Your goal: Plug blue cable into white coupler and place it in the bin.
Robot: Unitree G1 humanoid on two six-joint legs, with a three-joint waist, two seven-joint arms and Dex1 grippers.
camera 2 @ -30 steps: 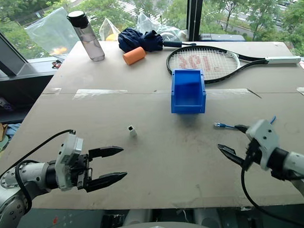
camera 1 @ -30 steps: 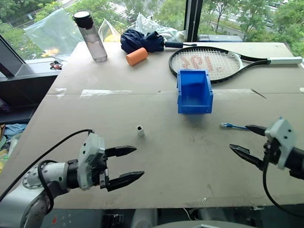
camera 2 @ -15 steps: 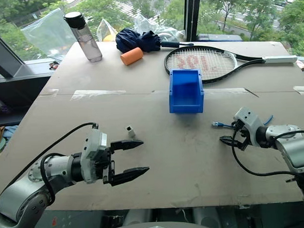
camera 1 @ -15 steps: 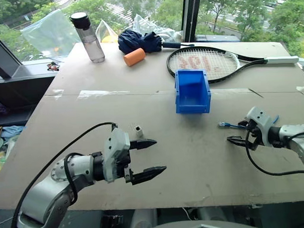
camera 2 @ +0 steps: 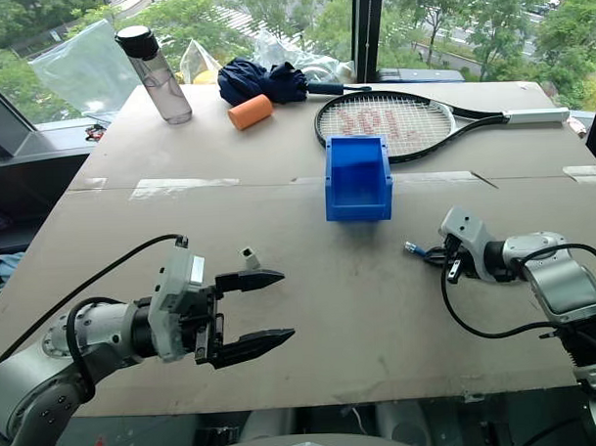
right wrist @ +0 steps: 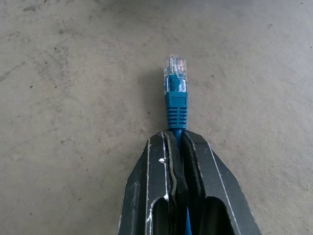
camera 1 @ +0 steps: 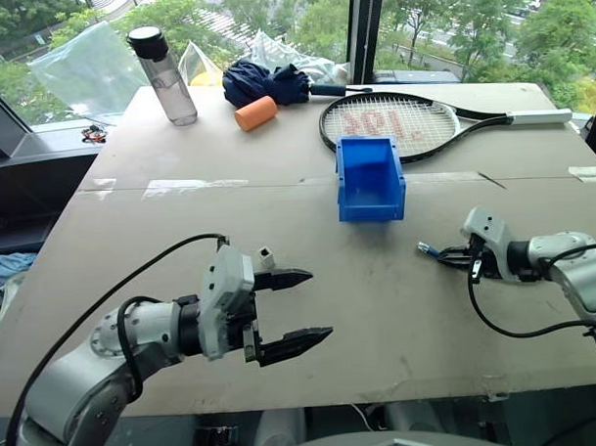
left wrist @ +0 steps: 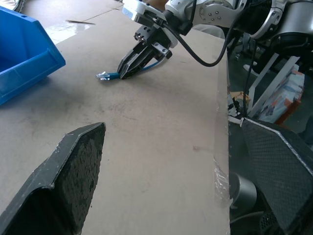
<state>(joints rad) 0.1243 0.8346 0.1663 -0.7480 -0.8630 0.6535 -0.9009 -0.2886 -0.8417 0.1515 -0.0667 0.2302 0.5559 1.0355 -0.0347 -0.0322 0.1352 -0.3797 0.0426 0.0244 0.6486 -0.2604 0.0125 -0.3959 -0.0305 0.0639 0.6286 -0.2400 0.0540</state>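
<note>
Right of the bin (camera 1: 371,178), the right gripper (right wrist: 179,142) is now pinching the blue cable (right wrist: 175,95) just behind its clear plug, jaws clamped tight where a second ago they were gaping above it; the cable is lying on the table (camera 1: 379,298). Left of the bin, the left gripper (camera 1: 299,306) is hanging wide open and empty, now closer to the white coupler (camera 1: 267,253).
</note>
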